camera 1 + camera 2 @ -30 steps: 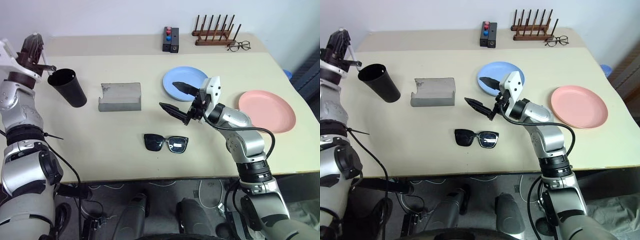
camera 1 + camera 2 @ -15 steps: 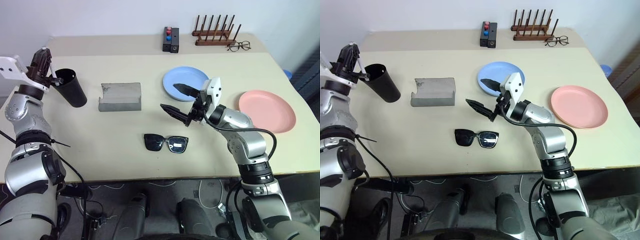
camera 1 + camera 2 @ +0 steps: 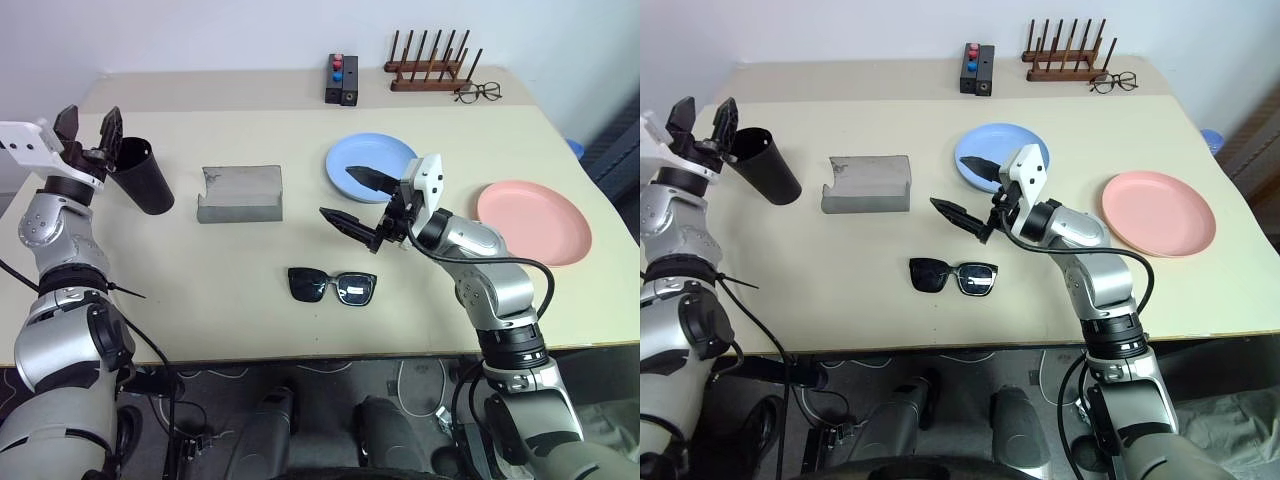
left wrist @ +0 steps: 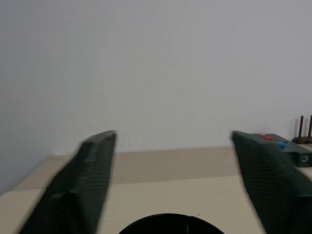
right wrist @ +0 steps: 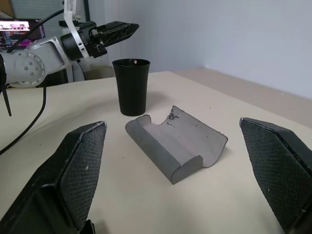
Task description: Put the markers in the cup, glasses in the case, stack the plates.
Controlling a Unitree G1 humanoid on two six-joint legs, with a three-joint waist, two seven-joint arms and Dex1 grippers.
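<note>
We read no brand, label or writing on anything. Left gripper hangs at the far left, jaws spread wide and empty, just above the rim of the black cup. In the right wrist view a small pale tip shows at the cup's mouth, maybe the marker, hard to tell. Right gripper hovers mid-table, jaws wide, nothing between them. The open grey case lies left of it, between cup and gripper. The sunglasses lie flat on the table just near of the right gripper, not touched. Blue plate sits just beyond the right gripper, pink plate apart to the right, unstacked.
</note>
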